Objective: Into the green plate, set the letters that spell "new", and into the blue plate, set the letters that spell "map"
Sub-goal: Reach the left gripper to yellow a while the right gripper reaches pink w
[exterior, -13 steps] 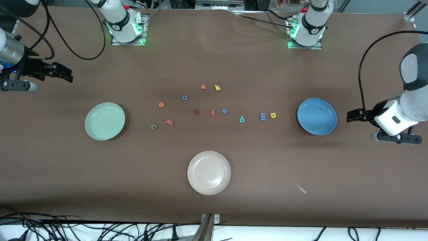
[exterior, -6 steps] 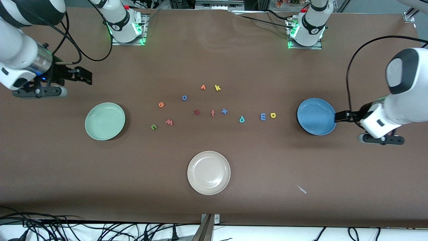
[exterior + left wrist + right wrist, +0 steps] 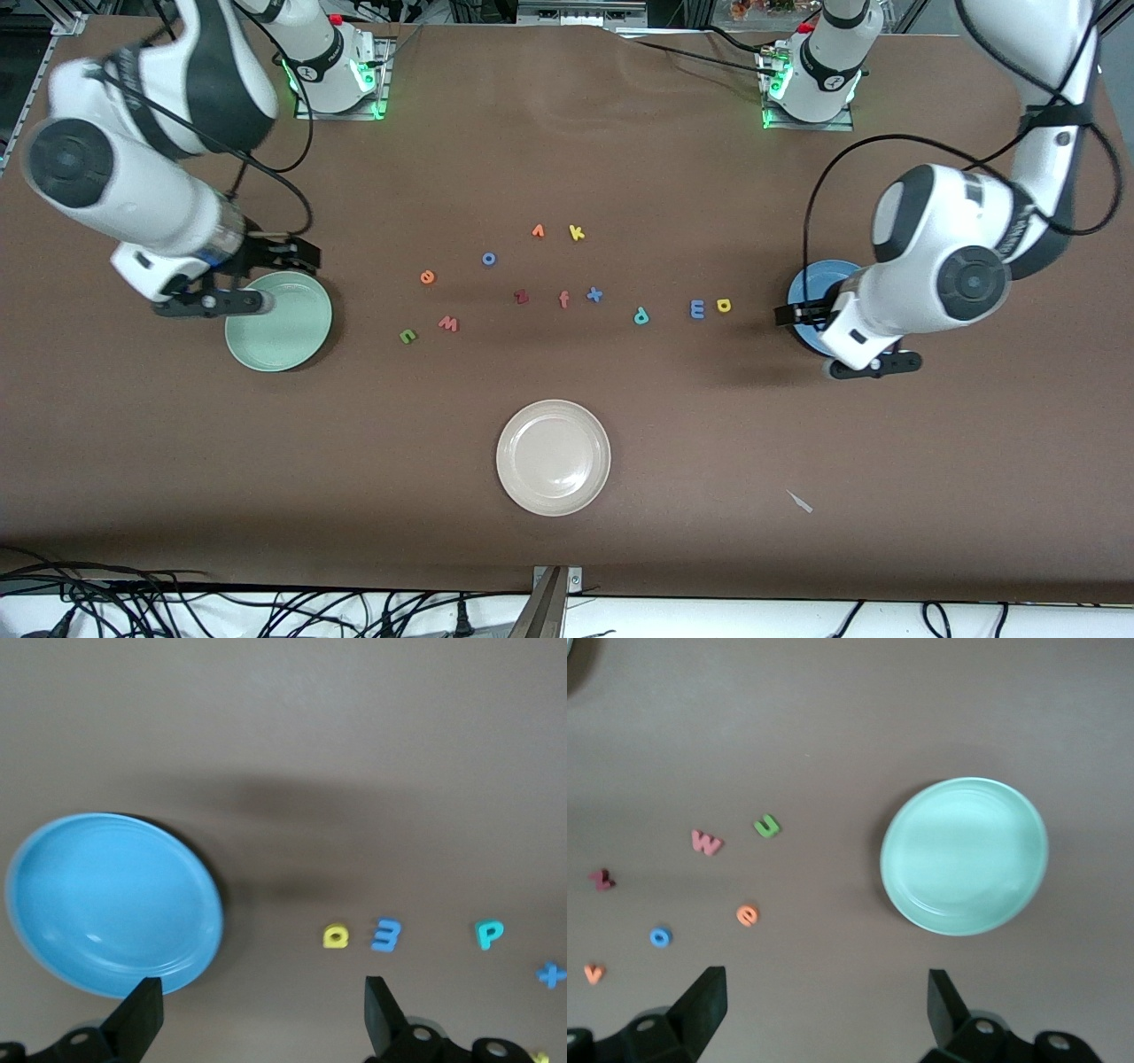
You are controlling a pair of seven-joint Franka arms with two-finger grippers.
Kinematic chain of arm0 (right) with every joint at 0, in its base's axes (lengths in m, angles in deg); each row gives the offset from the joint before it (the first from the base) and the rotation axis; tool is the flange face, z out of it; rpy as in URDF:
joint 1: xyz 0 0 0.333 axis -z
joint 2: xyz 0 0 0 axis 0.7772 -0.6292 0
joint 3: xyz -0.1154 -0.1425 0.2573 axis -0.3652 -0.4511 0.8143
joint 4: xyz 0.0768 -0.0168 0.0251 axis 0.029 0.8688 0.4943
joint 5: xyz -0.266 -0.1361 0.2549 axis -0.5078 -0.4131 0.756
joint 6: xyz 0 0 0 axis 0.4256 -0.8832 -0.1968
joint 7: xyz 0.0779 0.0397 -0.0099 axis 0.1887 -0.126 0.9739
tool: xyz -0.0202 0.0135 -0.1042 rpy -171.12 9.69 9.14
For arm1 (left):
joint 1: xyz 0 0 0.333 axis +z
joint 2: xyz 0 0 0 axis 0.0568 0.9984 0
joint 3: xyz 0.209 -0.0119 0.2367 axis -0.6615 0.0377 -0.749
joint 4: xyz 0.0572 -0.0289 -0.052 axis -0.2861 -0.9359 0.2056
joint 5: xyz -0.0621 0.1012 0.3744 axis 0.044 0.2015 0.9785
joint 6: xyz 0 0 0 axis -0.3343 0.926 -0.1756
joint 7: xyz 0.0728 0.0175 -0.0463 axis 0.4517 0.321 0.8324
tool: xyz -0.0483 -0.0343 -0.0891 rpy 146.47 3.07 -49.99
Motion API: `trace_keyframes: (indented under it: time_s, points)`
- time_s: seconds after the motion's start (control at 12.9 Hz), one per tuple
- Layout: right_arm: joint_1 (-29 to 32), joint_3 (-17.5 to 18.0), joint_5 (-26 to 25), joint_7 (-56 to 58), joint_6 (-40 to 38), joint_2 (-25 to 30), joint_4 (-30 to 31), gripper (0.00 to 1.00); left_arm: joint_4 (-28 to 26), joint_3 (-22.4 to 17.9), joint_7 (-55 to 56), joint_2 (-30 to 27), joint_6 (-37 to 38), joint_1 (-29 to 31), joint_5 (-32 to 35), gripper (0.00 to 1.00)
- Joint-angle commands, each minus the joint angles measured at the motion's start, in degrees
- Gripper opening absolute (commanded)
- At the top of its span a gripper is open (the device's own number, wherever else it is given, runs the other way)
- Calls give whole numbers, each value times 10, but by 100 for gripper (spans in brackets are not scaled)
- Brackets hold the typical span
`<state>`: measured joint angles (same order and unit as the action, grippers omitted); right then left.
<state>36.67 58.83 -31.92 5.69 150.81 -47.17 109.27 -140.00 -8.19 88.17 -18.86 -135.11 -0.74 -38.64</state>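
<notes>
I am looking down at a brown table strewn with foam letters, and the letters are the only writing I can read. The green n [image 3: 407, 336], the pinkish-red w [image 3: 448, 323] and the orange e [image 3: 427, 277] are lying on the bare table just beside the green plate [image 3: 292, 346], toward the right arm's end. The teal p [image 3: 640, 315], the blue m [image 3: 697, 308] and the yellow a [image 3: 724, 306] are lying in a row near the blue plate [image 3: 811, 288], toward the left arm's end. Between the two groups I am reading a dark red z [image 3: 521, 297], a pinkish f [image 3: 563, 299], a blue x [image 3: 594, 294], a blue o [image 3: 488, 259], an orange pointed letter [image 3: 538, 231] and a yellow k [image 3: 577, 233]. A cream-white plate [image 3: 554, 458] is sitting nearer to the front camera than all of them.

The right gripper [image 3: 297, 256] is hanging over the rim of the green plate, jaws spread wide and holding nothing; its wrist view is showing both fingers [image 3: 700, 1001] well apart. The left gripper [image 3: 793, 313] is hanging over the edge of the blue plate, jaws likewise wide and holding nothing. The left arm is covering most of the blue plate in the front view, and the right arm is hiding part of the green plate's rim. The small print on the arm bases is too small for me to read.
</notes>
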Motion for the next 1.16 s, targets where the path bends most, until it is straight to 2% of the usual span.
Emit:
trace_keyframes:
  time_s: [0.0,0.23,0.47,0.62,0.93,1.09]
  points:
    - [-24,-3,6,-48,50,-20,21,100,-52,10,36,-15,-39,2,-14,100]
    - [-59,-3,5,-50,95,-68,21,100,-86,14,44,-13,-51,-3,-19,97]
    - [-77,-3,0,-31,140,-101,27,100,-122,19,79,-9,-120,-15,-31,97]
    - [-101,1,-4,2,158,-120,26,100,-126,19,102,7,-141,-23,-31,94]
    - [-107,3,-3,145,188,-160,25,100,-126,19,156,43,-185,-38,-31,79]
    - [-105,3,-4,233,195,-174,25,100,-126,19,168,56,-194,-44,-31,79]
